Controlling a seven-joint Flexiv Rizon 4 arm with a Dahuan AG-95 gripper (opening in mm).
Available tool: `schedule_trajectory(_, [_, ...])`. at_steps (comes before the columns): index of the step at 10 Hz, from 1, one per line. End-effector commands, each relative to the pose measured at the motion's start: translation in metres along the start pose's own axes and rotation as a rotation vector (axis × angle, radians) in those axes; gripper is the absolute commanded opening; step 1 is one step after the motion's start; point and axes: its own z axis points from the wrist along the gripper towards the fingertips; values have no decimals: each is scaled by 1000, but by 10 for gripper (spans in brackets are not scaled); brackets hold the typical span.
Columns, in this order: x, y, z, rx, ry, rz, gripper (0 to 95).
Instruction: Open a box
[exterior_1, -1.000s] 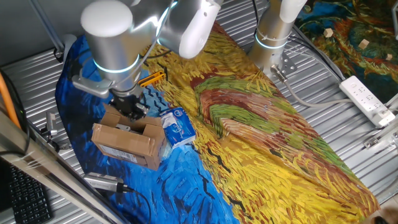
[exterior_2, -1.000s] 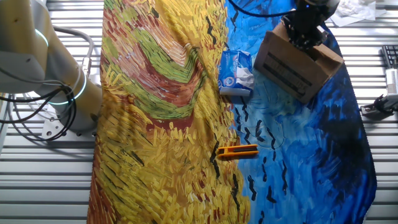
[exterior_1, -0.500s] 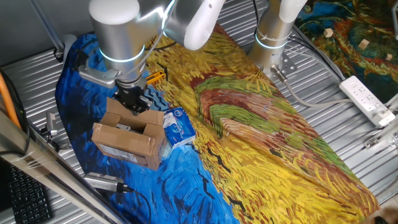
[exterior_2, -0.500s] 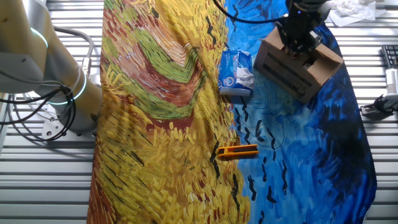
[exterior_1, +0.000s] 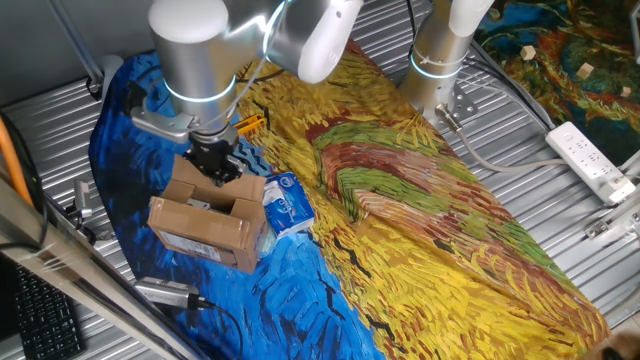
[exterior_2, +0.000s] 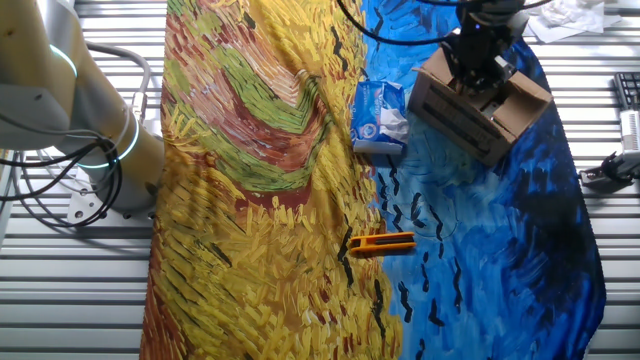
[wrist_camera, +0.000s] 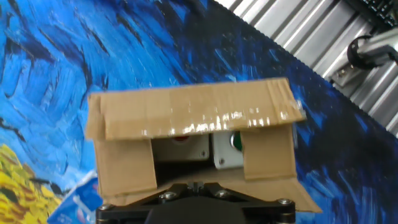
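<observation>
The claw (exterior_1: 218, 166) hangs over the box (exterior_1: 205, 221), fingertips hidden, so its grip cannot be told. Two flaps (wrist_camera: 198, 112) cover part of the opening.

One box (exterior_1: 205, 222); one packet (exterior_1: 287, 203); one clip (exterior_2: 381, 243)

You see a brown box (exterior_1: 205, 225) with a pale label, a blue-and-white packet (exterior_1: 286, 202), and a cloth (exterior_1: 420, 220) painted in swirling blue and yellow.

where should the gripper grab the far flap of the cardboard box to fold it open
Take the far flap of the cardboard box at its free long edge, coming from above. The hand view shows that edge bordering the open gap, so one finger could probably slip beneath.
</observation>
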Motion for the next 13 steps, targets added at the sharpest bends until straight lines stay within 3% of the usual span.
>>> schedule_trajectory(1, [1, -1, 3, 4, -2, -6, 0])
schedule_trajectory(13, [7, -5, 24, 25, -17, -25, 0])
